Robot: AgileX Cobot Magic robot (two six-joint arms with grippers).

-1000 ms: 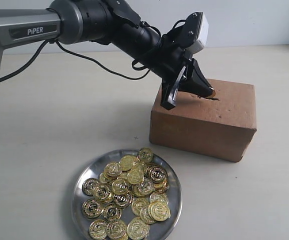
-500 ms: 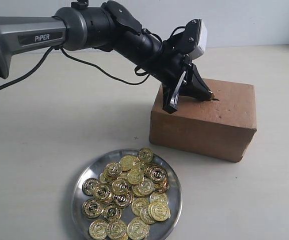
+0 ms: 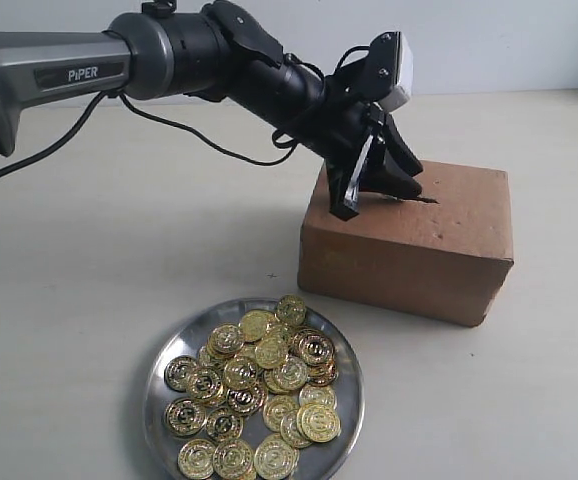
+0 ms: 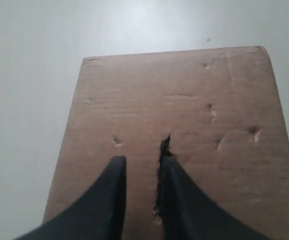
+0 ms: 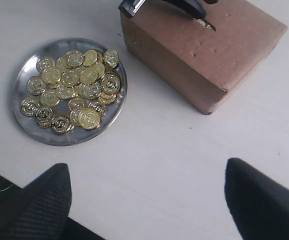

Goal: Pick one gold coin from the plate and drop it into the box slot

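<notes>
Lengthwise the slot (image 4: 163, 147) runs away from the left tool (image 4: 143, 161)

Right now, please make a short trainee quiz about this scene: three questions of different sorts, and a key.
1. True or false: the round shiny silver metal plate of gold coins sits on the pale table, apart from the brown rectangular cardboard box.
2. The left gripper is over: A) the plate; B) the narrow dark slot in the box top; C) bare table.
3. Fill in: the right gripper's fingers stand wide ____.
Key: 1 true; 2 B; 3 apart.
</notes>
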